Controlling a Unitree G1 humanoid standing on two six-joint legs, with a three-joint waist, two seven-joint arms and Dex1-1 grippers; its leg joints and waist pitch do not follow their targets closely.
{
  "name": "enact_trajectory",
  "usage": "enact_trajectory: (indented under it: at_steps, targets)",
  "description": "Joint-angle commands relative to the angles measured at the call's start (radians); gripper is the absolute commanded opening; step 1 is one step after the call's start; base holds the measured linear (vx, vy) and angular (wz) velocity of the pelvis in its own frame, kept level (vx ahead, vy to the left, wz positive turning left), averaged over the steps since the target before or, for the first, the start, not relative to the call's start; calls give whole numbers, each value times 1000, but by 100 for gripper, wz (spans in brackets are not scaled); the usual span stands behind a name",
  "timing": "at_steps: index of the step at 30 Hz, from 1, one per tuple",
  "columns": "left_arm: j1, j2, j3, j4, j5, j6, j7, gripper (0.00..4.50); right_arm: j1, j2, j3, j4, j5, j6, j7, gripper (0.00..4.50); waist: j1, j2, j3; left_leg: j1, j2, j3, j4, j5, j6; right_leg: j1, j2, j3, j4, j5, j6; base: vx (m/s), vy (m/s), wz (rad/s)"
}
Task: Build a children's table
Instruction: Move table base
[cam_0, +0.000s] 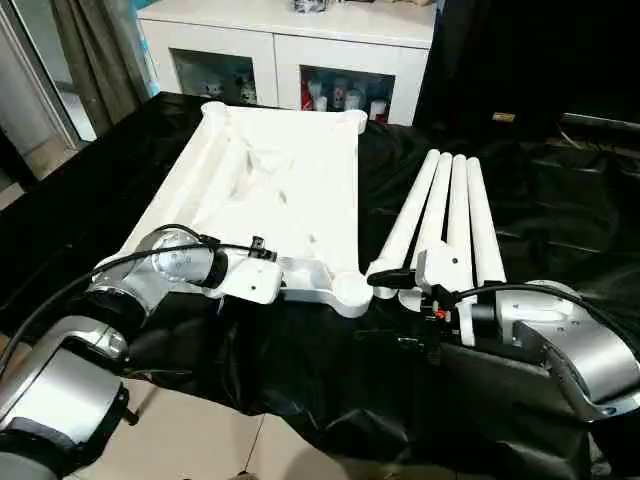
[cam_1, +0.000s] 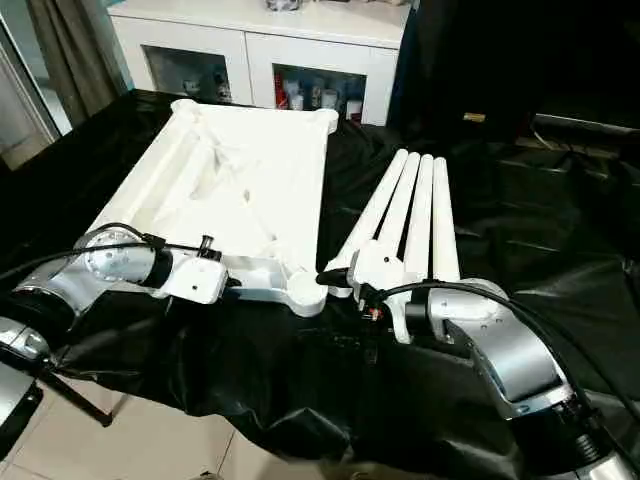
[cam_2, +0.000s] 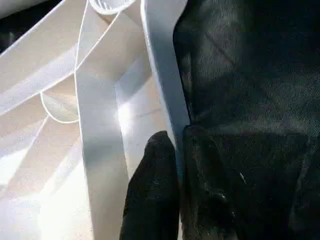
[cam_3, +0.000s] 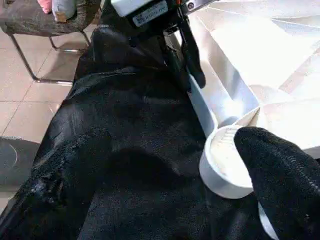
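The children's table top (cam_0: 270, 170) lies upside down on black cloth, ribs and round corner sockets facing up. Its four white legs (cam_0: 452, 210) lie side by side to the right of it. My left gripper (cam_2: 181, 145) is shut on the thin rim of the top's near edge, one black finger on each side; it also shows from the right wrist (cam_3: 186, 55). My right gripper (cam_0: 392, 285) stands open at the near ends of the legs, beside the top's near right corner socket (cam_3: 225, 162). One black finger (cam_3: 282, 175) hangs just over that socket, holding nothing.
Black cloth (cam_0: 300, 380) covers the work surface and drapes down to a tiled floor (cam_0: 180, 430). A white cabinet (cam_0: 290, 45) with glass-fronted shelves stands behind the table top. A chair (cam_3: 40, 20) stands on the tiles off to one side.
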Motion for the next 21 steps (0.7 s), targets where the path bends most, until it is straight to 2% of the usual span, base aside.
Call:
enact_trajectory:
  at_steps: [1,4,6,10,12,15,16,20,21]
  targets:
    - [-32,41,-15,16,83,-7,83,3,1,0,8,-10,-9,-14,-1,450,7,-9,-57,-2,67,-34,-95,-210,-1,47,-80,51,-92,-404,-153,0,0,0]
    - [-45,58,-25,17,114,-25,122,3,-2,7,10,-5,-14,-17,-2,450,8,-12,-60,-3,66,-34,-95,-187,2,47,-80,51,-91,-388,-145,0,0,0]
    - [-47,64,-26,19,120,-26,132,3,-2,10,11,-4,-16,-19,-2,450,9,-9,-61,-4,68,-34,-95,-169,3,47,-79,51,-86,-341,-159,0,0,0]
    - [-49,84,-23,33,123,-23,134,3,-2,15,14,2,-22,-24,-3,450,9,-8,-66,-7,68,-32,-92,-128,11,52,-79,50,-71,-210,-208,0,0,0]
    - [-47,86,-18,36,117,-19,128,3,-3,15,14,3,-23,-25,-3,450,8,-7,-67,-7,69,-31,-91,-113,14,53,-78,49,-67,-170,-222,0,0,0]
    - [-35,92,-2,43,100,-10,107,3,-5,16,16,7,-25,-28,-2,450,8,-5,-69,-4,70,-28,-89,-91,26,55,-80,48,-60,-94,-257,0,0,0]
    - [-32,93,0,44,98,-8,104,3,-5,17,16,8,-25,-30,-2,450,8,-8,-70,-3,70,-27,-88,-88,31,56,-80,48,-59,-77,-266,0,0,0]
    - [-11,94,21,52,64,21,81,3,-10,22,18,18,-34,-36,1,450,9,-9,-65,-3,70,-26,-90,-112,29,56,-83,49,-64,-122,-268,0,0,0]
    - [-5,94,25,51,55,17,73,3,-12,23,19,20,-36,-37,2,450,9,-13,-64,-4,70,-27,-91,-121,26,56,-84,49,-66,-155,-261,0,0,0]
